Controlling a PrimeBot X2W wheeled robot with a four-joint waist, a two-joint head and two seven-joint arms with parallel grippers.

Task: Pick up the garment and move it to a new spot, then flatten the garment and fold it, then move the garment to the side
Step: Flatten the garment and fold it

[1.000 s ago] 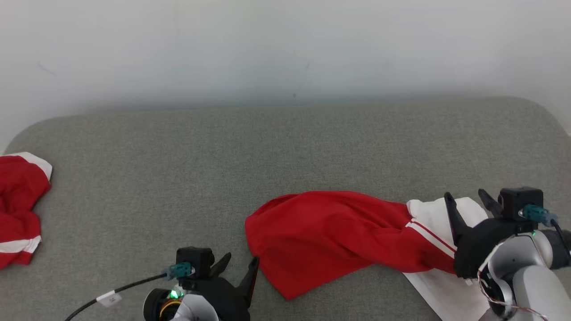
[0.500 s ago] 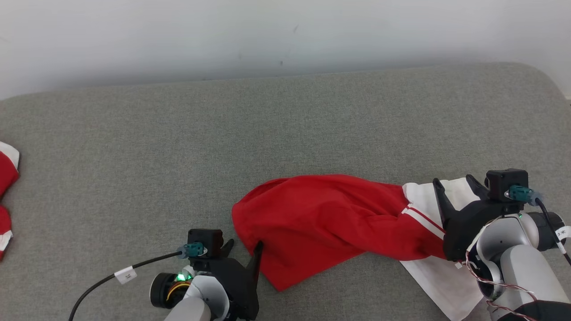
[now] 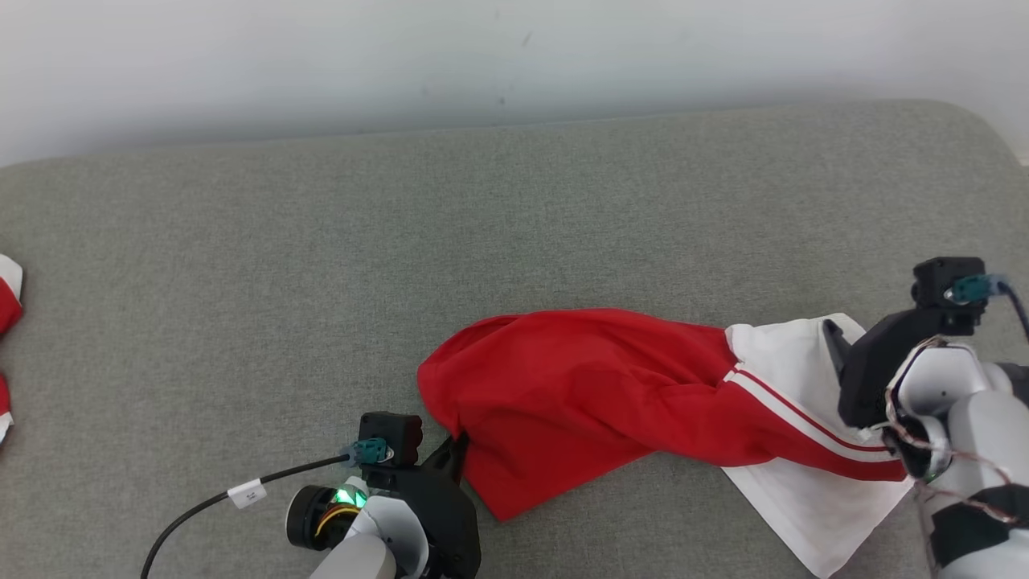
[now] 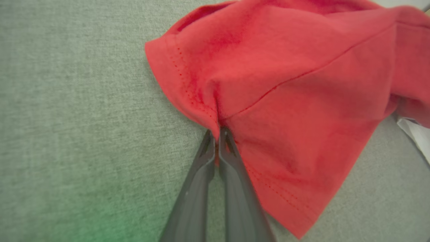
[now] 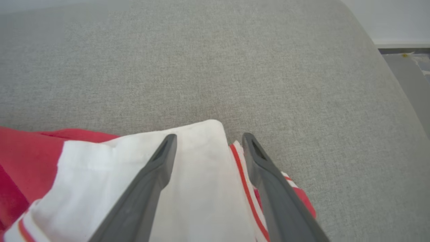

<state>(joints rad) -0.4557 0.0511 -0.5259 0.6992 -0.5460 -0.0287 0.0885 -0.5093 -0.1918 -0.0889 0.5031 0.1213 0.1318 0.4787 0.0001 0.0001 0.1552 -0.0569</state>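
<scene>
Our left gripper (image 3: 458, 444) bites down on the red hem of the garment (image 3: 579, 386), its two dark fingers pressed together with a fold of fabric caught between the tips, at the near left end of the cloth. From the left wrist view we see the left gripper (image 4: 216, 131) clamped where a seam meets the stitched edge of the garment (image 4: 285, 84), which bunches at the pinch. The garment lies stretched across the near right part of the grey cushion (image 3: 482, 225), red at its left and middle, white with red stripes at its right end. Our right gripper (image 3: 836, 336) stands over that white end with its fingers apart. In the right wrist view the right gripper (image 5: 208, 137) straddles the far white corner of the garment (image 5: 198, 178), and we cannot tell whether the tips touch the cloth. A black cable (image 3: 201, 505) trails from our left wrist. A second red-and-white cloth (image 3: 5, 310) lies well apart at the cushion's left edge. A pale wall (image 3: 482, 56) runs behind.
</scene>
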